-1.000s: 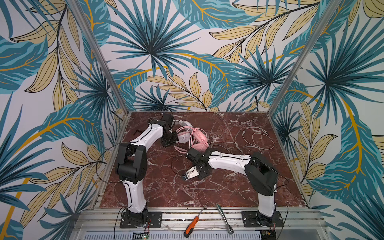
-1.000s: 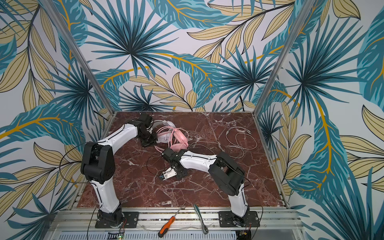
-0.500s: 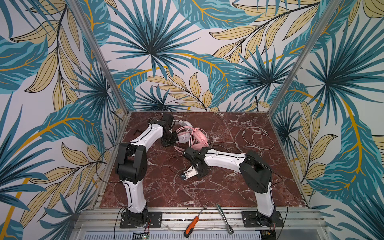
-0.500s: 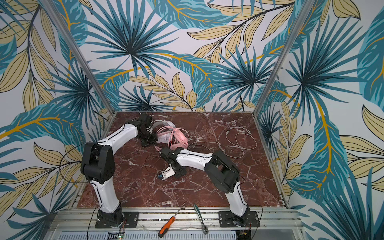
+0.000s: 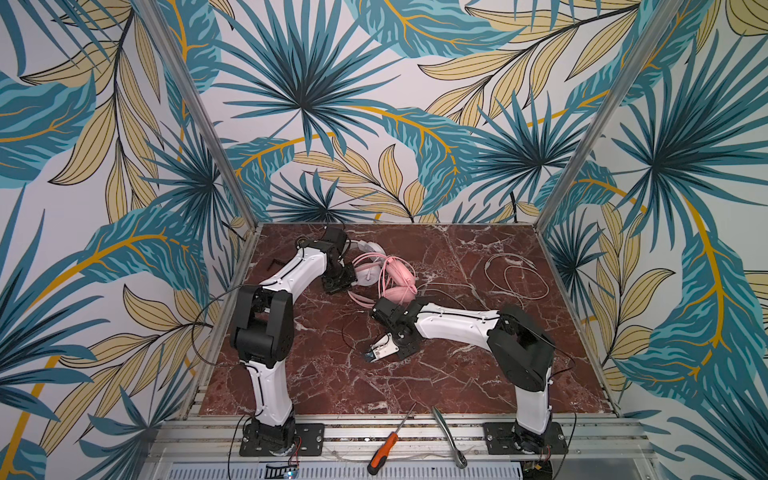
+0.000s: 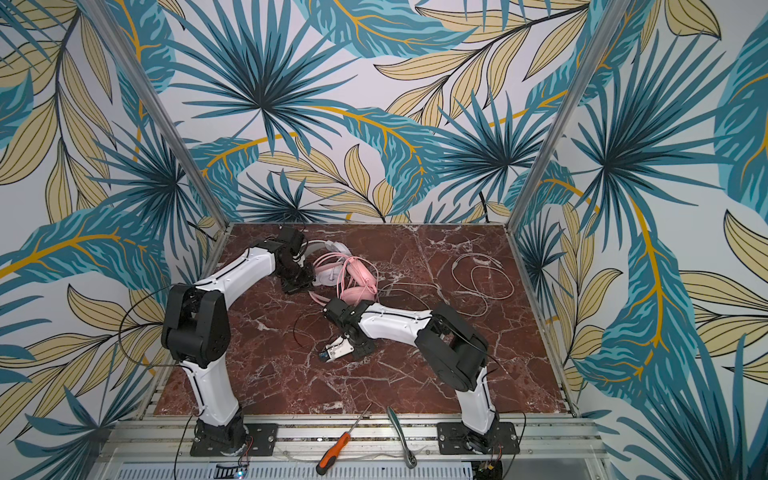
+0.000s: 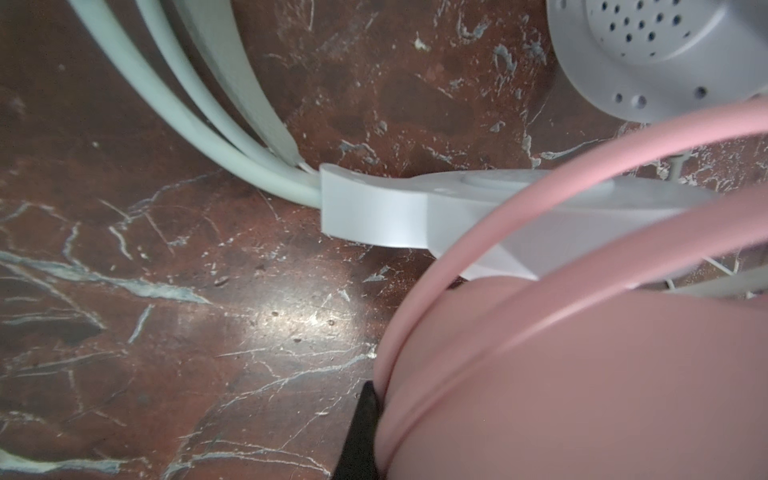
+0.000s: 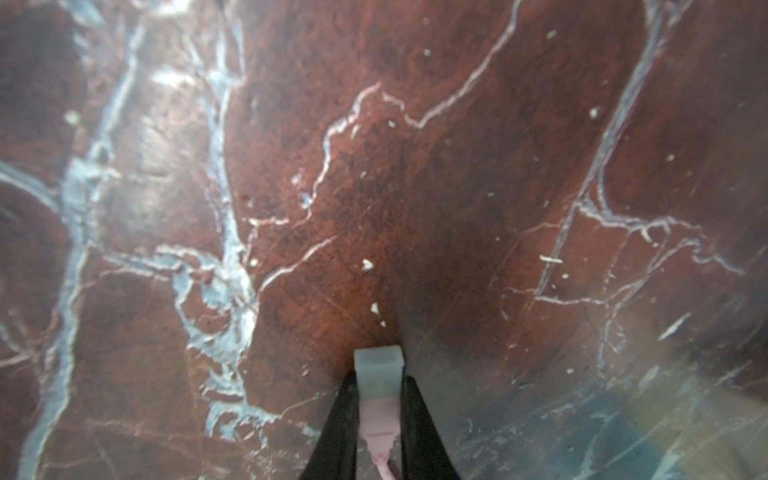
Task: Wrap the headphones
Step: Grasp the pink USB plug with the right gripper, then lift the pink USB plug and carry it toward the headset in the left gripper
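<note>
The pink headphones [image 5: 400, 279] lie at the back middle of the marble table, with their pink cable looped over the cups. The white headphones [image 5: 367, 248] sit just behind them. My left gripper [image 5: 338, 283] is at the pink set's left edge. In the left wrist view one black finger [image 7: 360, 432] presses against the pink cup [image 7: 582, 374]; the other finger is hidden. The white headband [image 7: 208, 104] and white cup [image 7: 648, 54] lie beyond. My right gripper [image 5: 371, 356] is low over the table in front, shut on the pink cable's plug [image 8: 378, 370].
A pale cable [image 5: 515, 278] lies in loose loops at the back right. An orange-handled screwdriver [image 5: 384, 451] and a ratchet wrench [image 5: 449, 436] rest on the front rail. Metal posts and patterned walls close in the sides and back.
My right arm has shifted a little to the right and its jaws have closed in on the plug. The left arm and both headphones have stayed put.
</note>
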Robot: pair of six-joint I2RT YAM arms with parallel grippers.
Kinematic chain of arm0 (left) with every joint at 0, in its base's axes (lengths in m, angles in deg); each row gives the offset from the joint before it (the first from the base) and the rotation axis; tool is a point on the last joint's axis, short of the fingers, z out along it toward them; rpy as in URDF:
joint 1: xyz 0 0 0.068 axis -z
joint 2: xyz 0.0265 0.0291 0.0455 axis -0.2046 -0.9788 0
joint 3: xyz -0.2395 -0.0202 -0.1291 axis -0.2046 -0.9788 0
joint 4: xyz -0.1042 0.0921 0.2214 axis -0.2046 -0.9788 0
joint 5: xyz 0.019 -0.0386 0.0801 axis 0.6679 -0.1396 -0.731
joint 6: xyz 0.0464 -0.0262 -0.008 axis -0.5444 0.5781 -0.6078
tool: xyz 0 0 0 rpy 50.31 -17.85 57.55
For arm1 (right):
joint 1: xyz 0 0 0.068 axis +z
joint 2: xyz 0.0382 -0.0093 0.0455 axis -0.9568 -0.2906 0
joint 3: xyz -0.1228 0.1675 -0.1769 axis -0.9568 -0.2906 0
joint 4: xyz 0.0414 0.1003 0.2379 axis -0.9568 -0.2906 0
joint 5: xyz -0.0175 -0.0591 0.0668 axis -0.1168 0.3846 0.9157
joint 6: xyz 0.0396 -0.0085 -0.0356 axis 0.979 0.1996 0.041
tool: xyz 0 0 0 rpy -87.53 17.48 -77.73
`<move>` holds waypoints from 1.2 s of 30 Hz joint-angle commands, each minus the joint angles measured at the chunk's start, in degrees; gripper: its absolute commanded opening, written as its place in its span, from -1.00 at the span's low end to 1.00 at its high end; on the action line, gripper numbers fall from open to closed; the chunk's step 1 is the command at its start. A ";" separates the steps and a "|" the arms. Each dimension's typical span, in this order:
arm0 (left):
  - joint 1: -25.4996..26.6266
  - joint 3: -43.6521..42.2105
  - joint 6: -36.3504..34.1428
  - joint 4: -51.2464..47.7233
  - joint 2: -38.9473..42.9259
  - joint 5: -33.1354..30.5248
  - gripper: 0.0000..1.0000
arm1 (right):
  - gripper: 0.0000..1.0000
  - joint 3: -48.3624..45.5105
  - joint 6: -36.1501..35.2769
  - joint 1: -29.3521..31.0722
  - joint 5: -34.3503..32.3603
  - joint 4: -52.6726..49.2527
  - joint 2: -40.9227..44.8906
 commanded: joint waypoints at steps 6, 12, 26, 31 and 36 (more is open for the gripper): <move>-0.31 2.03 0.72 1.42 0.39 2.47 -1.00 | -0.79 -5.32 2.82 -0.12 6.62 8.35 0.92; -0.15 2.73 1.11 1.45 0.16 3.80 -1.00 | -0.86 -4.59 5.88 -0.13 13.04 10.87 4.31; 1.00 3.16 1.67 1.47 -0.06 4.65 -1.00 | -0.99 -0.54 16.60 -0.18 25.72 23.19 6.94; 1.26 2.92 1.60 1.39 -0.15 3.71 -1.00 | -1.00 -0.51 22.02 -0.86 29.64 29.34 8.87; 1.27 2.17 1.58 1.39 0.05 2.44 -1.00 | -1.00 -1.28 28.45 -2.38 31.83 34.02 11.01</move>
